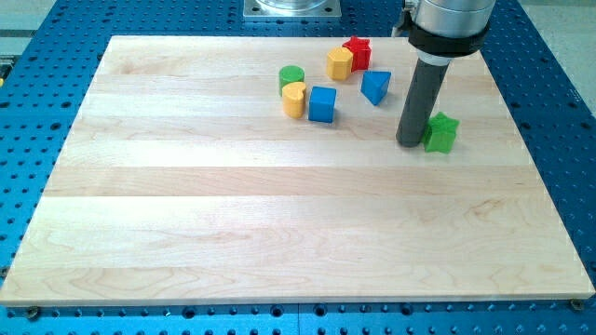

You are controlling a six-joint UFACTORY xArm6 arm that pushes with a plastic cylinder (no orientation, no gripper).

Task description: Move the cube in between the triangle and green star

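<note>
The blue cube (pixel 322 104) sits in the upper middle of the wooden board, just right of a yellow heart-shaped block. The blue triangle (pixel 375 87) lies up and to the right of the cube. The green star (pixel 441 132) sits further right, lower than the triangle. My tip (pixel 409 142) rests on the board right at the green star's left side, well to the right of the cube and below the triangle.
A green cylinder (pixel 291 77) stands behind the yellow heart-shaped block. A yellow hexagonal block (pixel 340 63) and a red star (pixel 357 51) sit near the board's top edge. The wooden board (pixel 186 214) lies on a blue perforated table (pixel 37 56).
</note>
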